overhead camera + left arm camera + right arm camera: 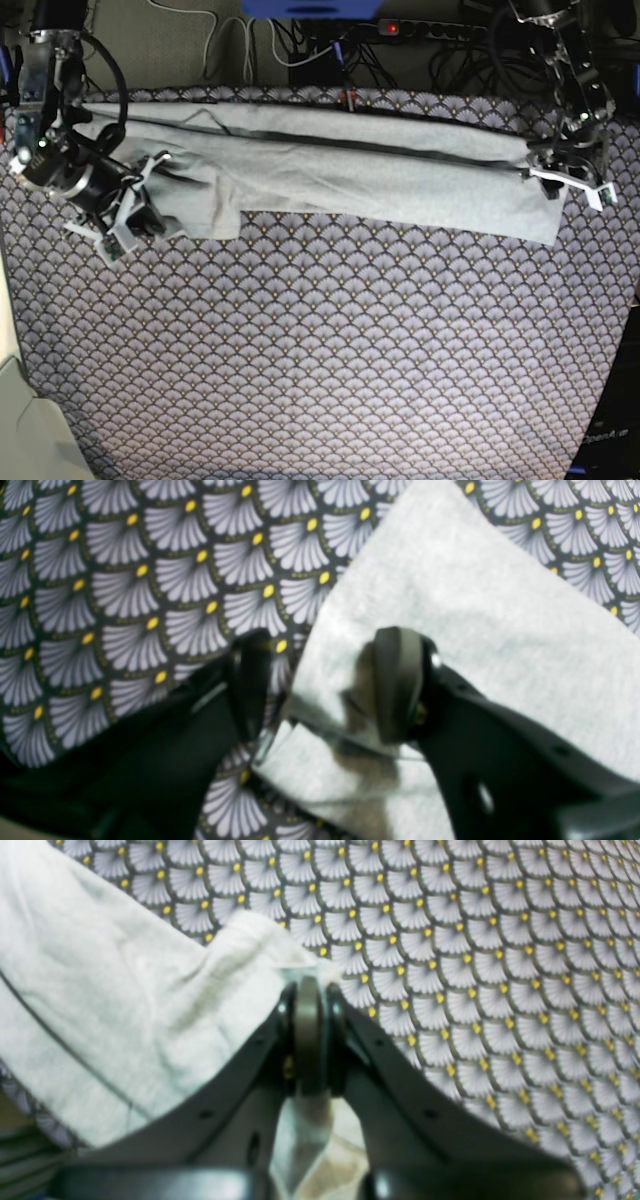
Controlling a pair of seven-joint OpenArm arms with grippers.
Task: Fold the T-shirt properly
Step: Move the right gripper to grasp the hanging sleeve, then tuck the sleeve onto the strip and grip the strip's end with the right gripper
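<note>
Your right gripper [310, 990] is pinching the bunched, ribbed edge of the large pale grey cotton T-shirt [330, 165]; its jaws are standing together with cloth trapped between them. Your left gripper [325, 685] is hovering with its jaws apart, one black finger [250, 685] over the purple-grey fan-patterned table cloth [330, 350] and the other over a corner of the shirt, gripping nothing.

In the base view the shirt is lying as a long, narrow, already doubled band along the far side of the table, running from one arm to the other; it is crumpled near the right gripper and flatter towards the left.

You are handling a light, limp fabric: it will probably sag, drag and wrinkle, and a single layer may slip out of a shallow bite. Hems and seams are giving the firmest hold, so consider taking the end corner under the left gripper through all its layers, matching the hold at the other end. Uneven lifting is likely to skew the next fold.
</note>
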